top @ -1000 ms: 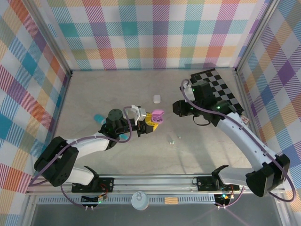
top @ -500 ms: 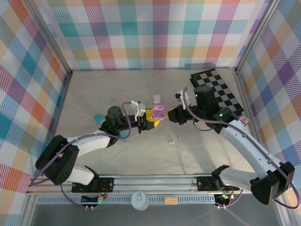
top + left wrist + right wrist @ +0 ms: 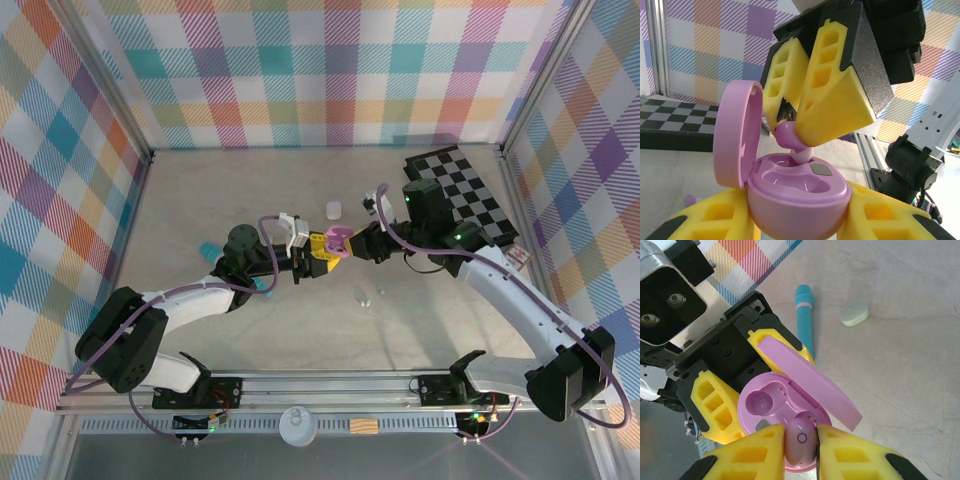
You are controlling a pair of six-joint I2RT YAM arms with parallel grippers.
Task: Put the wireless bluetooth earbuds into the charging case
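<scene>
**Earbud at the mouth of the case, mid-table, both hands loaded**

From the top camera I see the two grippers meeting over the middle of the table, well apart from the plaid walls on every side. The nearest clutter is a white case just behind the meeting point. Two tiny pale pieces lie on the surface in front of it. The checkered board lies at the right rear, beside the right arm, and a teal cylinder lies to the left by the left arm. A pale mint case sits near the cylinder's far end. Between the grippers and the front rail the surface is bare apart from those two pieces.

The left gripper is clamped on the purple charging case, one yellow finger on each side. The case sits mouth up, its lid hinged open and standing almost upright on one side.

The right gripper pinches a purple earbud between its yellow fingers. In the left wrist view the bud's long axis runs steeply downward with a slight lean. Its rounded purple body is up in the fingers and its pale end is down at one well of the case. The other well is empty. I cannot tell whether the bud is seated or only touching the rim.
</scene>
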